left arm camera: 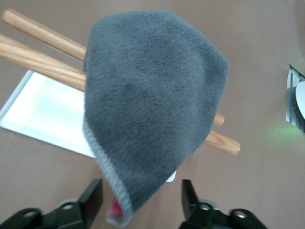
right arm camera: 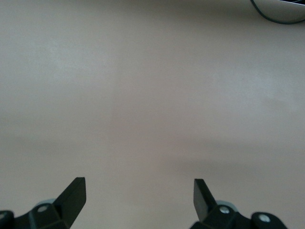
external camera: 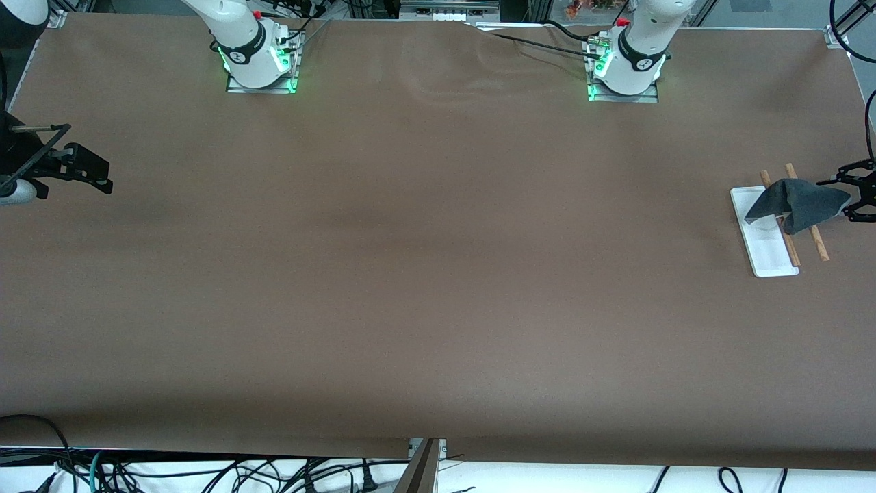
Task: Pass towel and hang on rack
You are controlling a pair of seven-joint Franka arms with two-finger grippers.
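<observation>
The dark grey towel (external camera: 797,202) is draped over the rack's two brown wooden rods (external camera: 818,243), above its white base (external camera: 770,253), at the left arm's end of the table. My left gripper (external camera: 852,195) is open right beside the towel. In the left wrist view the towel (left arm camera: 152,95) covers the rods (left arm camera: 38,57) over the base (left arm camera: 43,109). Its lowest corner, with a bit of pink-red reverse (left arm camera: 114,207), hangs between the spread fingers of the left gripper (left arm camera: 141,200), gripped by neither. My right gripper (external camera: 96,174) waits open and empty over bare table at the right arm's end (right arm camera: 139,193).
The brown table (external camera: 424,274) stretches between the two arms. The arm bases (external camera: 260,61) (external camera: 626,68) stand along its edge farthest from the front camera. Cables (external camera: 205,472) lie below the edge nearest the front camera.
</observation>
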